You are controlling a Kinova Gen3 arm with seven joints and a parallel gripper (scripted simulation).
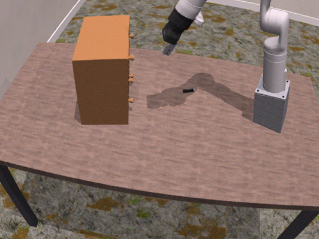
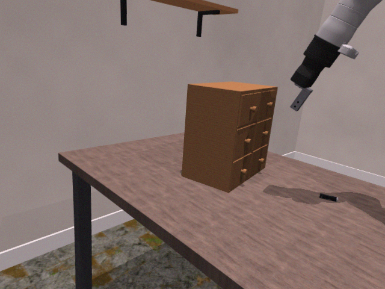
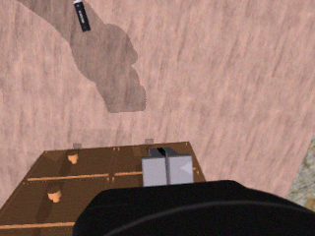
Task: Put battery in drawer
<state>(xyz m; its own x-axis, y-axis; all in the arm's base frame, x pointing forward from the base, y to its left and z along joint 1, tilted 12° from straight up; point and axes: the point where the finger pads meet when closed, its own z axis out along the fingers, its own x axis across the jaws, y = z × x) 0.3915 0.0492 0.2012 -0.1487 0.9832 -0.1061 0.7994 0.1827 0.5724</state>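
The nine-volt battery [image 1: 188, 90] [image 2: 328, 197] [image 3: 82, 16], a small dark block with a silvery end, lies on the table in the arm's shadow, out in front of the chest. The orange-brown chest [image 1: 103, 40] [image 2: 208, 133] stands upright, with three rows of two knobbed drawers. The top row's left drawer [image 2: 245, 116] looks pushed in, as do the others. My gripper [image 1: 166, 53] [image 2: 295, 108] [image 3: 160, 161] is shut and empty. It hangs in the air in front of the chest's upper left part, touching nothing. In the wrist view it hides part of the left column.
The table [image 1: 160, 155] [image 2: 186, 214] carries the chest at one side and the arm's grey base block [image 1: 268, 111] at the other. The battery lies between them. A wall shelf [image 2: 217, 6] is above and behind the chest. The table's back edge is near the gripper's side.
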